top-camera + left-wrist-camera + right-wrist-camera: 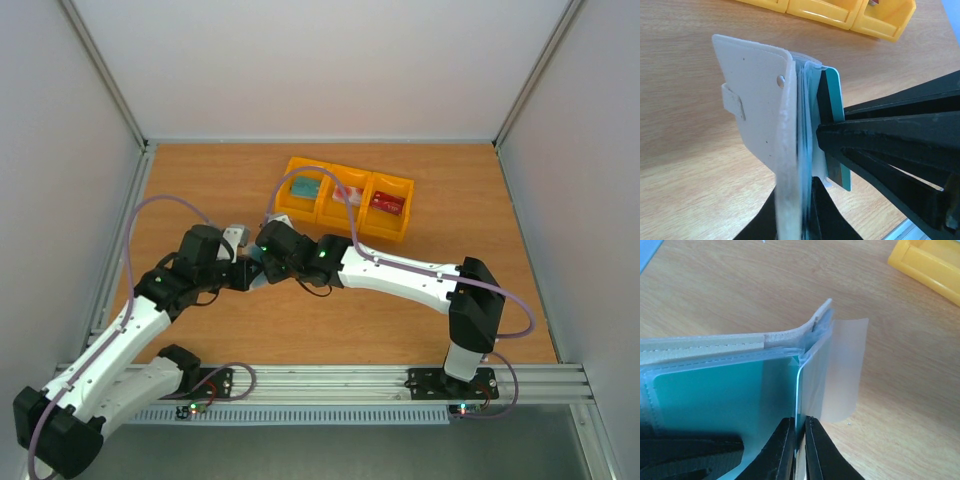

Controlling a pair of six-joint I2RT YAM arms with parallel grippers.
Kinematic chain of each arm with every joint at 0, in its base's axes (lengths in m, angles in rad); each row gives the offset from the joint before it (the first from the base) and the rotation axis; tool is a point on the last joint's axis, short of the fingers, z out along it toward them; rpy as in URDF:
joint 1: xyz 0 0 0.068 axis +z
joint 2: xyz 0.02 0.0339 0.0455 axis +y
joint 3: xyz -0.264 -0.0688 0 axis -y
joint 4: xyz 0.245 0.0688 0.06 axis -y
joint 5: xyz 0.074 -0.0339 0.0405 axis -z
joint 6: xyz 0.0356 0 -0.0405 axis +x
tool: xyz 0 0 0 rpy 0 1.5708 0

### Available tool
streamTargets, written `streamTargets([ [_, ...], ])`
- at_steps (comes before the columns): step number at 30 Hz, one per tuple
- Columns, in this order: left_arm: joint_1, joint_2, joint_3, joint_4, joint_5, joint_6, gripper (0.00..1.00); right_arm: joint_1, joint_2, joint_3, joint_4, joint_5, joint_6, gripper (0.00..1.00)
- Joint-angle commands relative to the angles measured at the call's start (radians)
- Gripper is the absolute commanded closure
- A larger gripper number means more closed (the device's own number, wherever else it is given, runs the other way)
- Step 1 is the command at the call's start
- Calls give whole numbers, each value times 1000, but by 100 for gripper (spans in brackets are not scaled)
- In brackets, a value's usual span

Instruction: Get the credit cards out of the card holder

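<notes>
Right claw point(799, 422) nipped narrow on the free edge of the teal credit card point(715, 400); left claw point(795, 212) clamped on the card holder point(755, 95), upright over the middle of the counter point(200, 180). Calls for a pull along the card's short axis, straight away from the left claw.

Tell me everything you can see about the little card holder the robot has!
The card holder is a small folding pouch, cream and leathery-looking outside, with a strap tab, a small round spot and stitched edges. Inside are see-through plastic sleeves. It stands on edge over the wooden table, between the arms. The left gripper clamps its lower edge; the right gripper pinches a teal card poking out of a sleeve.
</notes>
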Motion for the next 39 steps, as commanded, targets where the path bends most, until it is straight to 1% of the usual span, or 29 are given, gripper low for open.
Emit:
streamTargets([
  [1, -6, 6, -15, 37, -18, -3, 100, 15, -45, 22, 19, -36, 18, 90],
  [3, -5, 4, -16, 37, -18, 0, 100, 15, -50, 19, 24, -36, 19, 90],
  [7, -5, 1, -21, 45, -4, -2, 100, 14, -55, 3, 45, -57, 23, 98],
  [8, -5, 0, -22, 47, 0, -3, 100, 14, -58, -4, 55, -65, 24, 99],
  [18, -5, -2, -39, 48, 2, -17, 100, 15, -95, -12, 98, -150, 4, 99],
  [24, -5, -3, -47, 45, -6, -6, 100, 15, -127, -21, 75, -183, 16, 99],
  [33, -5, -6, -51, 43, -8, 1, 100, 15, -148, -8, 31, -188, 36, 99],
  [35, -5, -8, -56, 56, 17, -1, 100, 15, -159, -10, 44, -194, 37, 99],
  [37, -5, -14, -67, 94, 81, -16, 100, 11, -159, -8, 63, -210, 36, 99],
  [38, -5, -15, -78, 123, 132, -44, 100, 8, -153, 0, 64, -213, 36, 99],
  [39, -5, -14, -89, 159, 175, -88, 100, 6, -146, 12, 61, -251, 37, 99],
])
